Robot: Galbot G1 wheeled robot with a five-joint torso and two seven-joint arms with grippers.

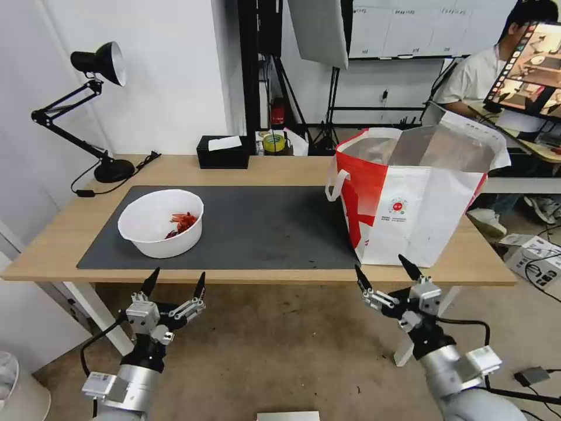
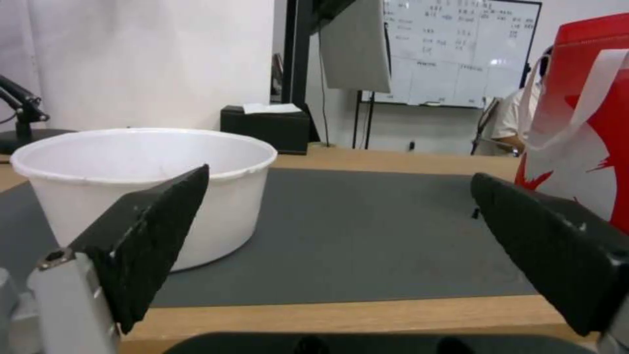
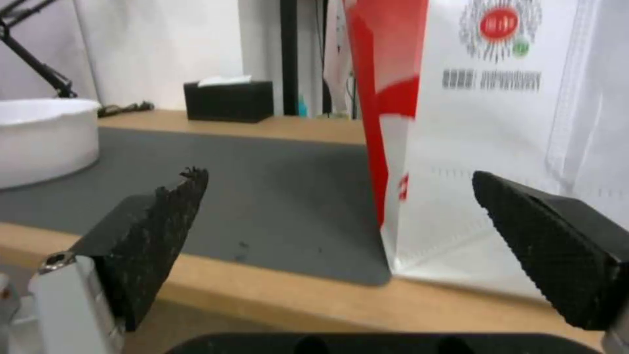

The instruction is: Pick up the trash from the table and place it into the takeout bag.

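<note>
While the white round plastic bowl (image 1: pixel 160 224) sits on the left part of the dark grey mat (image 1: pixel 263 225), a small heap of red crayfish shells (image 1: pixel 182 223) lies inside it against the wall nearer the bag. On the right end of the table (image 1: pixel 58 234), the takeout bag (image 1: pixel 409 196) stands upright, its near corner resting on the mat's right edge and its mouth wide to show the silver foil lining; 1 white loop handle (image 1: pixel 336 184) hangs on its red side and the small round red logo (image 1: pixel 398 206) faces the robot. Bowl and bag are well apart, with bare mat between them.

Below the table's near edge, the left gripper (image 1: pixel 174 283) hangs in front of the bowl with its 2 black fingers spread and nothing held. The right gripper (image 1: pixel 385 272) hangs before the bag's near corner, fingers likewise parted and empty.

At the far edge stand a black tissue box (image 1: pixel 222 152) and, on the left, a black desk lamp (image 1: pixel 87 105).
</note>
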